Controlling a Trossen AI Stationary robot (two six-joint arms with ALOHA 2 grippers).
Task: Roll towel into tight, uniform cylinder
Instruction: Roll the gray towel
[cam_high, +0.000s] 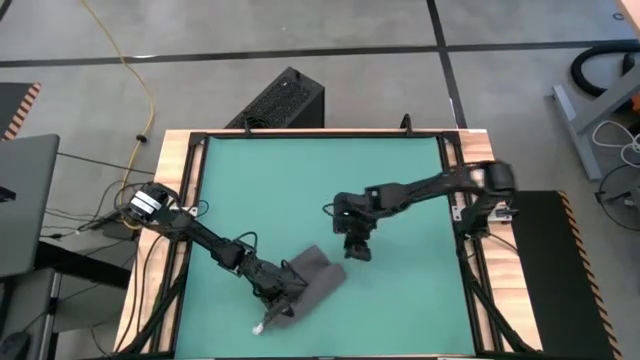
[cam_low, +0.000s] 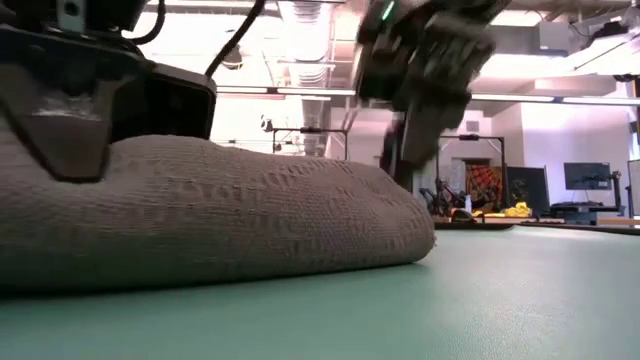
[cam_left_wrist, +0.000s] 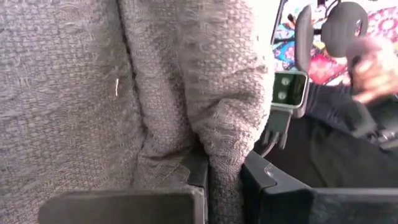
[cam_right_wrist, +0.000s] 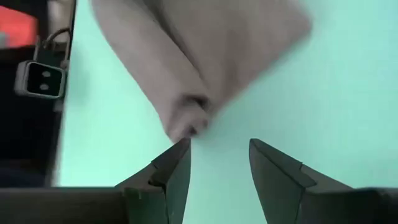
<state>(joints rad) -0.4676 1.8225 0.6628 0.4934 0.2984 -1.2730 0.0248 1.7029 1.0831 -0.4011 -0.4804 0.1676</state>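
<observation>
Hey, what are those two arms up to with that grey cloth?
They are working on a grey towel lying bunched near the front of a green mat. The left gripper is shut on the towel, a fold of cloth pinched between its fingers. The right gripper hangs just beside the towel's other end with its fingers apart, holding nothing. The towel is a loose lump, not yet a neat roll.

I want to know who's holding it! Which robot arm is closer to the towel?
Left. The left gripper is shut on the towel, pinching a fold. The right gripper is open with nothing in it, just off the towel's far end over the mat.
</observation>
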